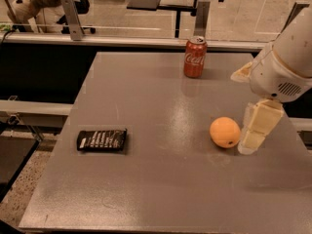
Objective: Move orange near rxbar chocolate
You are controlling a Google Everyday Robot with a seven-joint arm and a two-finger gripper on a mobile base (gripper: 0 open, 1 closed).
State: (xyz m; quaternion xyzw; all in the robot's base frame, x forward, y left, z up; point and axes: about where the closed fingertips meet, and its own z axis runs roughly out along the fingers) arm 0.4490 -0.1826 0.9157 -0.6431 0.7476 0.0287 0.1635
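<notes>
Now claw (251, 141) just beside orange (225, 132), w/ rxbar chocolate (102, 140) well apart

The table (146, 189) has a smooth grey top with a dull sheen, lightly scuffed and speckled. The orange (224, 131) has smooth, softly matt skin, the rxbar (102, 140) has a glossy black wrapper that crinkles like plastic film, and the can (195, 57) is shiny red metal. The gripper (253, 136), low over the table just beside the orange, looks like smooth, matt cream plastic.
</notes>
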